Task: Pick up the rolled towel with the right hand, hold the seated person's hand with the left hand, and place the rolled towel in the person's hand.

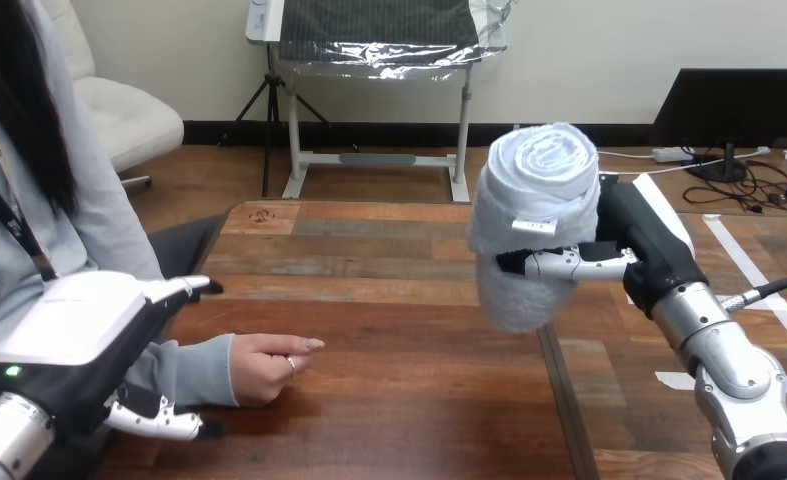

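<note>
Towel [529, 215] is being carried in the air by the right hand [634, 245], above the right half of the bench [389, 260] and toward its far edge. The fingers are wrapping round the middle of the roll from the side. The roll is standing almost upright, with its spiral end pointing up. I think this side grip is chosen so that the roll is not opening and its lower end is free to go into a palm.

The left hand [84, 320] is hovering near the left edge of the bench, close to the near corner. Its fingers are looking almost straight and are gripping nothing. The grey sleeve [184, 370] is lying between the fingers and the thumb, but I cannot tell if they are touching it.

The person's hand [269, 365] is resting on the bench just beside the left hand, loosely curled and well apart from the towel. In my judgement the holding step is not yet done. The person's hand probably needs opening before the towel can be placed.
</note>
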